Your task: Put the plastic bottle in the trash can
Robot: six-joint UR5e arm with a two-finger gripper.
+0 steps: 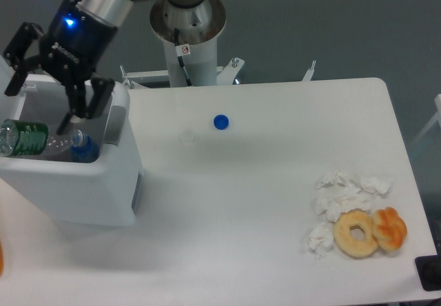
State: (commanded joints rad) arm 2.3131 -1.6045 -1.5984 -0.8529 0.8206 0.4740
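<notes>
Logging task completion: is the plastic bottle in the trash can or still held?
In. The plastic bottle lies on its side inside the trash can, and the hand is open above it.
</notes>
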